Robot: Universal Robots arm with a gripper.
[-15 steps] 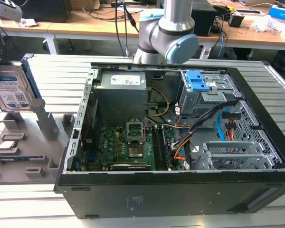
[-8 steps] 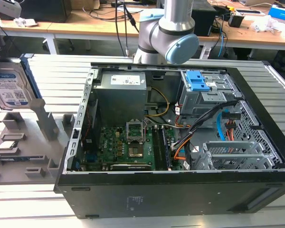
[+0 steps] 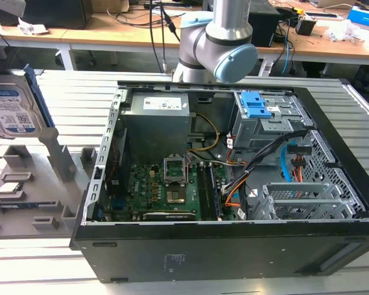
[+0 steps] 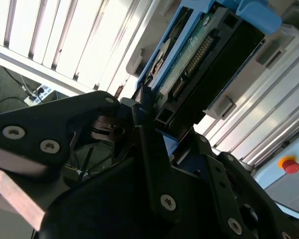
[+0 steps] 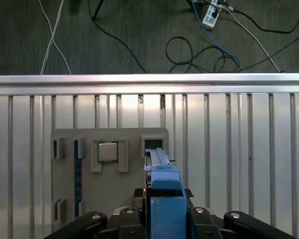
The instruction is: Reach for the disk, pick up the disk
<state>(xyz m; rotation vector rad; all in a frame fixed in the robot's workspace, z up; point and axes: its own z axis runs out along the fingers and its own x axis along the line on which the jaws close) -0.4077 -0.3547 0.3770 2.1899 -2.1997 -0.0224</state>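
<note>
**At the exterior view's left: grasp made, long axis upright**

In the exterior view, you see the flat silver-grey disk with its white-and-blue label and blue rail [image 3: 11, 109]. It stands on edge, long axis upright, over the grey slotted fixture [image 3: 24, 184] on the slatted metal table [image 3: 61, 92]. In the second wrist view, your black gripper [image 4: 139, 112] is clenched on the disk's end. In the first wrist view, the disk runs straight from the gripper toward the fixture's slot [image 5: 152, 144]. You cannot tell whether it is clear of the slot.
</note>
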